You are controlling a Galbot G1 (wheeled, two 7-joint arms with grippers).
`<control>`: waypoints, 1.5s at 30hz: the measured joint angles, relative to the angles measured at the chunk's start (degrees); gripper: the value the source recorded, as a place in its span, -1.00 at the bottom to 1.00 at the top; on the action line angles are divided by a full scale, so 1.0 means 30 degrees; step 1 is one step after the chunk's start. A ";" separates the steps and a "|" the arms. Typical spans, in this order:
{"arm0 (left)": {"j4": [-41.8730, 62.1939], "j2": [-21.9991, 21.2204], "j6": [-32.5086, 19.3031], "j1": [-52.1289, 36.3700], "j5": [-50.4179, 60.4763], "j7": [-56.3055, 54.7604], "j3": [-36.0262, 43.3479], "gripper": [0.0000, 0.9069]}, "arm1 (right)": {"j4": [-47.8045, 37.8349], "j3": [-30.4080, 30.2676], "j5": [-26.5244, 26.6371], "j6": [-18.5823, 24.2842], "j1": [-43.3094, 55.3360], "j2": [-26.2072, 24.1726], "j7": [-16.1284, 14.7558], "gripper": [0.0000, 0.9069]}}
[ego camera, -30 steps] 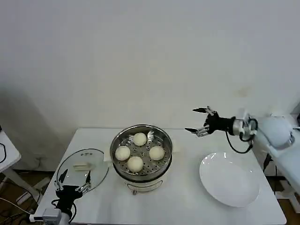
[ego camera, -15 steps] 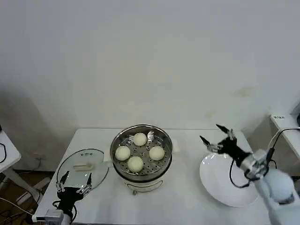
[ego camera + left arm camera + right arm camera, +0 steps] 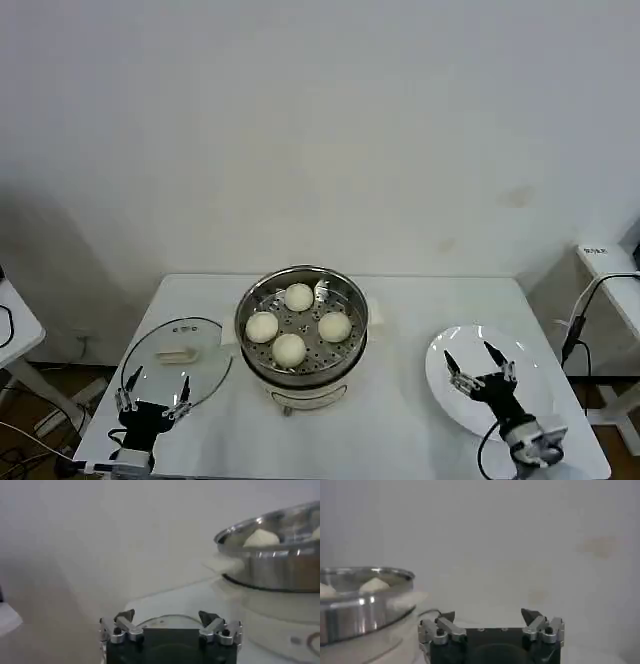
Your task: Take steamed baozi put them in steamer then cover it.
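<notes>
Several steamed baozi sit on the perforated tray inside the steamer at the table's middle. The steamer's shiny wall with a baozi above its rim appears in the left wrist view, and the steamer shows again in the right wrist view. The glass cover lies flat on the table left of the steamer, its cream handle up. My left gripper hovers open at the cover's near edge, left gripper. My right gripper stands open over the white plate, right gripper, holding nothing.
A flat white plate lies at the table's right. A small side table stands at the far left and a cable hangs at the right. The wall rises just behind the table.
My right gripper has swung down and toward me from high beside the steamer to well above the plate. My left gripper has crept slightly nearer the table's front edge.
</notes>
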 measured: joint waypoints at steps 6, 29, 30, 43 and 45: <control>0.1589 0.1187 -0.1486 -0.0608 0.4690 -0.1544 0.0344 1.00 | 0.0044 0.0358 -0.0275 0.0125 -0.0537 0.0585 0.0417 1.00; 0.9165 0.3132 -0.4427 -0.5863 1.5773 -0.3695 0.0807 1.00 | -0.0045 0.0824 -0.0344 0.0256 -0.1867 0.1051 0.0549 1.00; 0.9328 0.3137 -0.4465 -0.6070 1.5973 -0.3728 0.0808 1.00 | -0.0054 0.0838 -0.0351 0.0274 -0.1890 0.1073 0.0549 1.00; 1.0481 0.3674 -0.4814 -0.7283 1.7353 -0.3777 0.0697 1.00 | -0.0184 0.1028 -0.0364 0.0328 -0.1991 0.1217 0.0517 1.00; 1.0570 0.3685 -0.4834 -0.7343 1.7430 -0.3784 0.0702 1.00 | -0.0186 0.1033 -0.0370 0.0331 -0.1995 0.1251 0.0515 1.00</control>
